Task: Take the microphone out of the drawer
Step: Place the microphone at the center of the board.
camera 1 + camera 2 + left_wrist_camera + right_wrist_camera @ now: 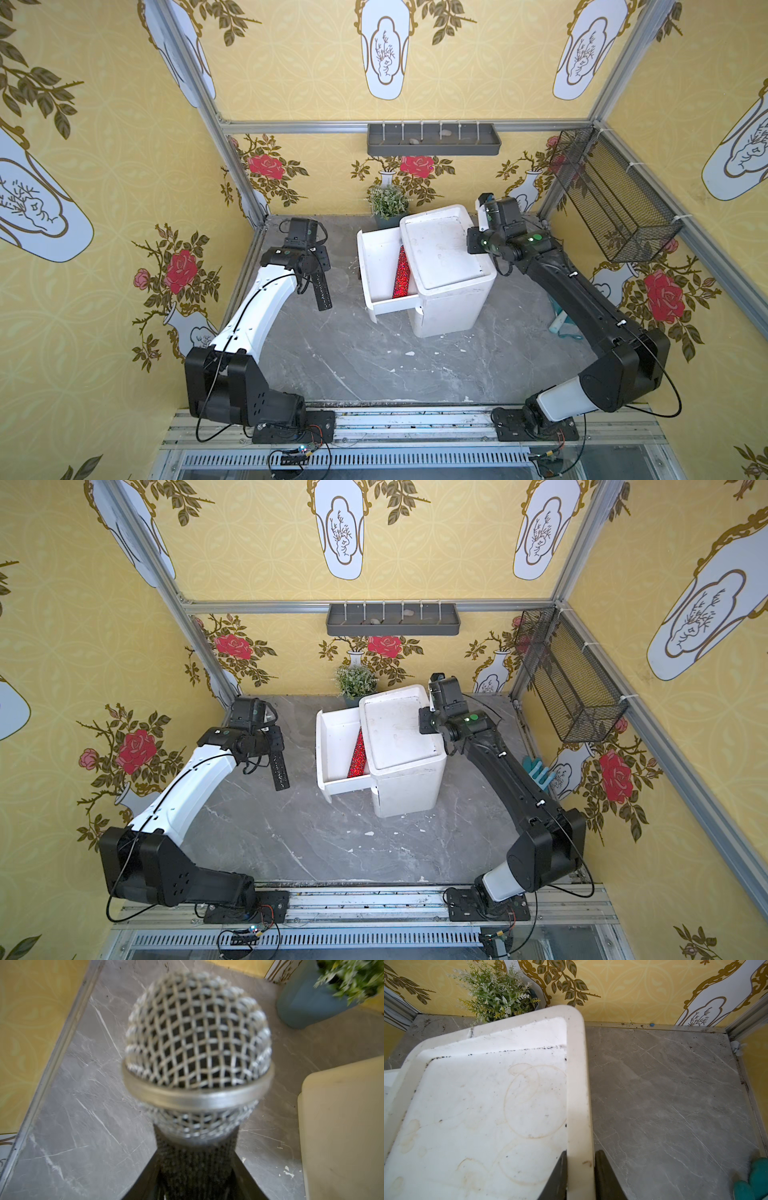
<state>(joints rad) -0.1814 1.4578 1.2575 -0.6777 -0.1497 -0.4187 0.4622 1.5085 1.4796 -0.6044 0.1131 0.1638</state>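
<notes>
Grey marble table [374,365] lies beneath the microphone [197,1043], which is held left of the open drawer [360,257] with its black glittery handle pinched in the left gripper [195,1174]. Only the left wrist view shows its silver mesh head, while both top views show the handle and a red glittery stick [402,272] lying in the drawer. To the right, the right gripper [581,1159] clamps the rim of the white cabinet [444,249].

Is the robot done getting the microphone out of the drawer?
Yes! Done: the drawer is open and the black microphone is out of it. In hand: the left gripper holds the microphone above the table, while the right gripper pinches the white cabinet by its rim. Left: probably setting the microphone down. A red glittery thing lies in the drawer.
</notes>
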